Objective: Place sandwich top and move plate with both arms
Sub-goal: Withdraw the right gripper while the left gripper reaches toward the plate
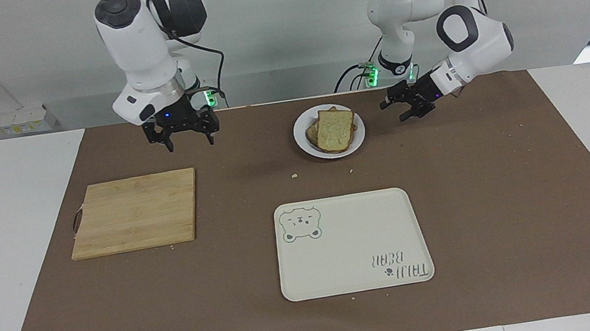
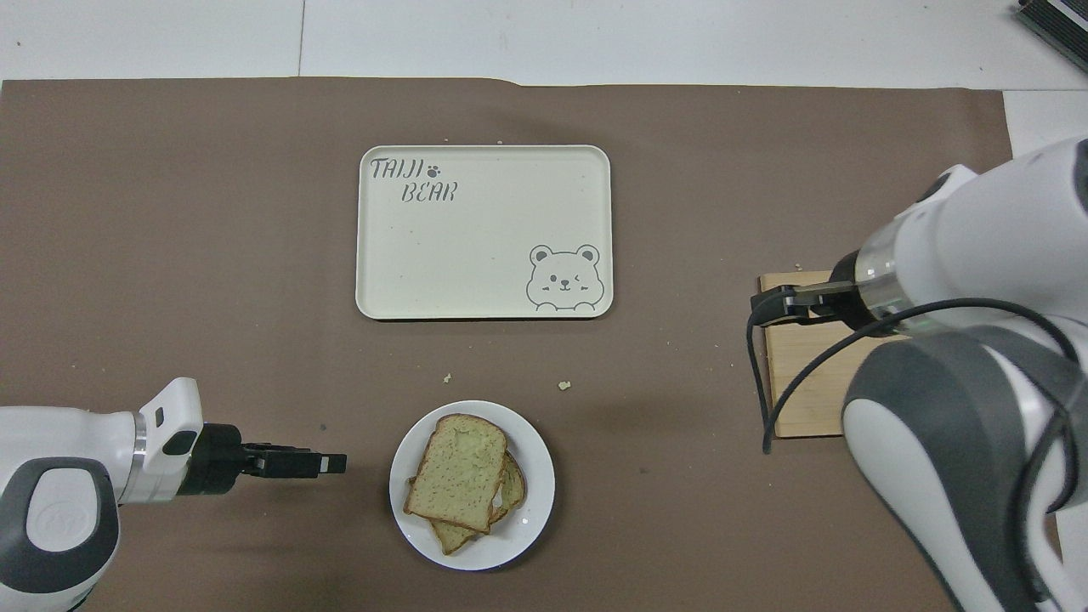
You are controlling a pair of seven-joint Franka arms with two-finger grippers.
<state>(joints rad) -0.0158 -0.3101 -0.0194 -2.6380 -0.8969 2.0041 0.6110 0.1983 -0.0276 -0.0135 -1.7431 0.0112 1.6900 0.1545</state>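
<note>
Both views are bright, evenly lit and sharp. Shadows are faint and soft. Daylight shows at the facing view's right edge.

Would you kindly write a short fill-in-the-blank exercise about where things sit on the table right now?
1. The sandwich top lies on the ____, over another slice.
2. The tray with the bear drawing holds ____ food.
3. The right hand is up in the air near the wooden ____.
4. The hand closest to the plate belongs to the ____ arm.

Missing words: plate; no; cutting board; left
</note>
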